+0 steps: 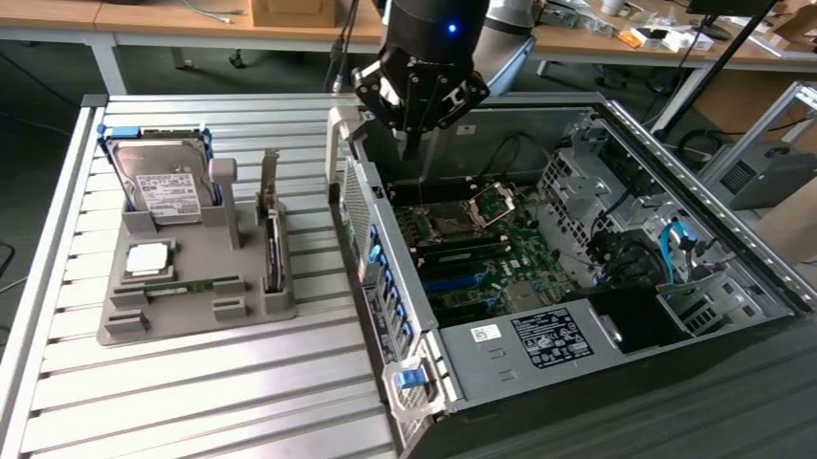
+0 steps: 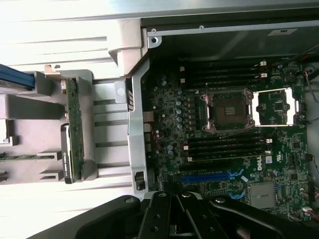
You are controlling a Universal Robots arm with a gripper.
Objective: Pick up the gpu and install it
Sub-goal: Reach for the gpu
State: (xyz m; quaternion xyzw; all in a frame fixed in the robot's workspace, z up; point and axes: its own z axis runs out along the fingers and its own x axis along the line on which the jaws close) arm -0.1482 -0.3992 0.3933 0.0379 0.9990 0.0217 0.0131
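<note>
The gpu [image 1: 271, 225] stands on edge in a slot on the exterior view's right side of the grey holder [image 1: 191, 320]. Its silver bracket points up, and it is a thin dark green board [image 2: 75, 124] in the wrist view. My gripper [image 1: 408, 143] hangs above the back corner of the open computer case [image 1: 511, 373], to the exterior view's right of the gpu and well apart from it. The black fingers [image 2: 160, 219] are shut together with nothing between them. Beneath lies the motherboard [image 2: 224, 144] with a blue expansion slot [image 2: 209, 175].
The holder also carries a silver hard drive [image 1: 164, 186], a processor chip [image 1: 147, 256] and a narrow green RAM stick [image 1: 179, 285]. The case's side wall [image 1: 364, 220] rises between holder and motherboard. All of this rests on a ribbed metal table [image 1: 191, 402]. Desks stand behind it.
</note>
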